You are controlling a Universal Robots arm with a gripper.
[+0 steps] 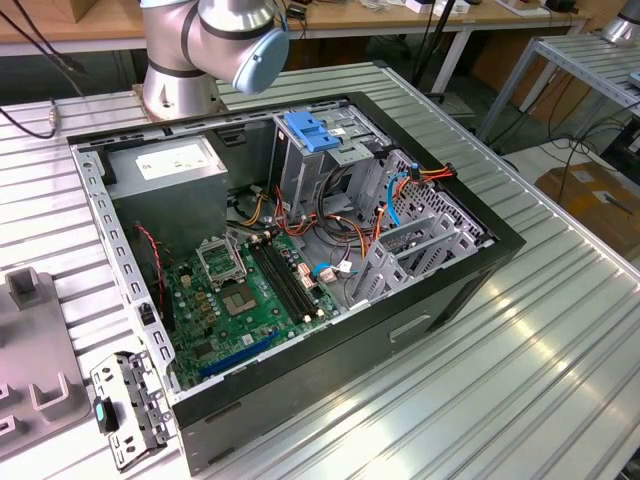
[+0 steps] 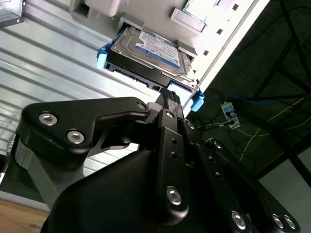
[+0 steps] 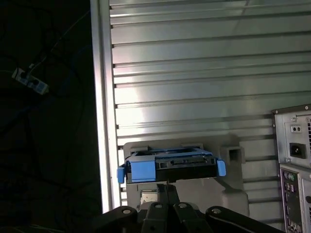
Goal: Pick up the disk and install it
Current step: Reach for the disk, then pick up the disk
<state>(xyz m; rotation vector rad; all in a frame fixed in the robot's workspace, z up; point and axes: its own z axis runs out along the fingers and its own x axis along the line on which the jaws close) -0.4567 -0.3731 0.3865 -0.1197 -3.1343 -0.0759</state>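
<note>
The disk (image 2: 150, 51) stands upright in a pale grey holder (image 2: 97, 7) near the edge of the ribbed metal table. It is silver-black with a white-and-blue label and blue side rails. In the first wrist view the disk (image 3: 170, 162) shows end-on, with its blue handle toward me. My black gripper (image 2: 170, 94) reaches up to that end of the disk. In the first wrist view the gripper (image 3: 165, 187) has its fingers together just short of the disk's edge. I cannot tell whether they touch it.
An open computer case (image 1: 480, 270) lies on the table with a motherboard (image 1: 250, 300), a grey power supply (image 1: 165, 170) and a blue-handled drive cage (image 1: 310, 132). The arm's base (image 1: 180, 80) stands behind it. The case's rear (image 3: 294, 165) is beside the holder. The table edge (image 3: 103, 121) drops to a dark floor.
</note>
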